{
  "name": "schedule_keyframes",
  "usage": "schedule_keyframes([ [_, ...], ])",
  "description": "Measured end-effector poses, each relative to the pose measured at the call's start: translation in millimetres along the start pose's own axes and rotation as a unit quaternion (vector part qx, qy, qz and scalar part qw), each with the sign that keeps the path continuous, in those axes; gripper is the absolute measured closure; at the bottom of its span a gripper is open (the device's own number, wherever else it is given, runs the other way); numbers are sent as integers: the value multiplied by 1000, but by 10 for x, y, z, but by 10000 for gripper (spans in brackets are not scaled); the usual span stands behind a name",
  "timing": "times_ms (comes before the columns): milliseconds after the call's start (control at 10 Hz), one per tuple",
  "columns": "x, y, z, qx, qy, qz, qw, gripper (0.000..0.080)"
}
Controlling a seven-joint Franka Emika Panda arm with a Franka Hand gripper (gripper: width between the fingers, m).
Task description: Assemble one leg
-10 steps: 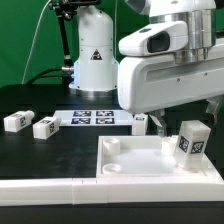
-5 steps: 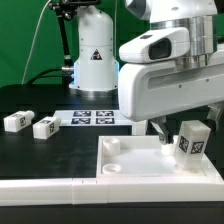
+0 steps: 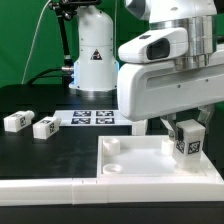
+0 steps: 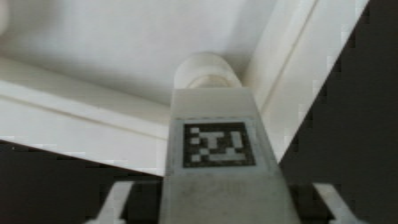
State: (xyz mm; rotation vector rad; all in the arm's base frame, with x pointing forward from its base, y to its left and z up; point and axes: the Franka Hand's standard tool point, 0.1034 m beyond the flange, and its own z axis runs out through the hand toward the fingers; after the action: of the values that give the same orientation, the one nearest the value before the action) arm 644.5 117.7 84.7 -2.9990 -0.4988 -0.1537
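Wrist view gives me the leg (image 4: 217,140) sitting directly between the fingers (image 4: 132,203) of the hand (image 4: 222,208), tag facing the camera, with the white panel (image 4: 107,50) beyond it. The hand is clamped on it, not only straddling it.

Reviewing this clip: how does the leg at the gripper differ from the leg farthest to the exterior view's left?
The upright leg stands on end on the white panel; the far-left leg lies flat on the black table. The upright leg sits between the fingers of the gripper; the far-left leg lies free, away from the arm. Both are small white blocks with a black-and-white tag.
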Motion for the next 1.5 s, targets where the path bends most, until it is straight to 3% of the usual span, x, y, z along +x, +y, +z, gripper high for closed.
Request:
schedule_keyframes([
  [200,1,-4,0,1,0,11,1000,509],
  [300,1,-6,7,0,8,94,996,509],
  [500,-25,14,-1,-5,26,207,978,508],
  [700,-31,46,-4,-1,26,308,951,508],
  [900,-42,67,-6,-1,25,414,910,508],
  [1200,-66,93,-8,-2,23,560,828,508],
  [1300,-69,92,-8,-5,24,580,814,508],
  [1500,-88,79,-11,-9,22,664,748,507],
])
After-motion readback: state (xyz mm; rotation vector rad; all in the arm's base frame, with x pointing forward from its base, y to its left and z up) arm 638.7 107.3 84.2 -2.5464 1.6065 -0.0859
